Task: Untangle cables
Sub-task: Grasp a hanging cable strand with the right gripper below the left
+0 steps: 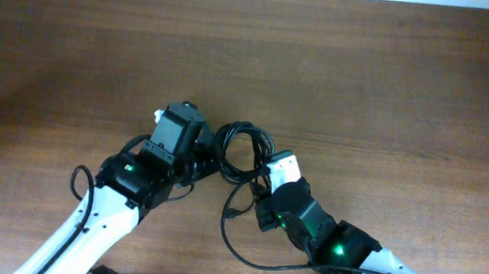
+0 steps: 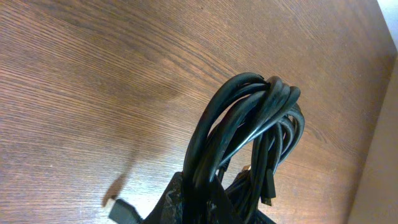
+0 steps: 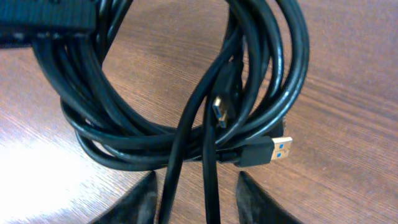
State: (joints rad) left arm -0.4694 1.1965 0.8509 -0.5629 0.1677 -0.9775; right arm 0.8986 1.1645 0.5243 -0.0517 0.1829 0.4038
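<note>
The cables (image 1: 243, 149) are a coiled bundle of thin black cords at the table's middle, between my two grippers. My left gripper (image 1: 201, 158) is shut on the bundle's left side. In the left wrist view the cables (image 2: 249, 124) rise in a tight loop out of the jaws (image 2: 211, 202). My right gripper (image 1: 265, 176) is open at the bundle's right side. In the right wrist view its fingers (image 3: 202, 200) straddle two strands running down from the coil (image 3: 124, 134). A plug with a pale insert (image 3: 268, 150) and a metallic plug tip (image 3: 221, 113) show there.
A loose strand (image 1: 235, 245) trails from the bundle toward the front edge, over my right arm, with a plug end (image 1: 229, 213) by it. A dark plug (image 2: 122, 211) lies on the wood at my left gripper's side. The brown wooden table (image 1: 375, 79) spreads all round.
</note>
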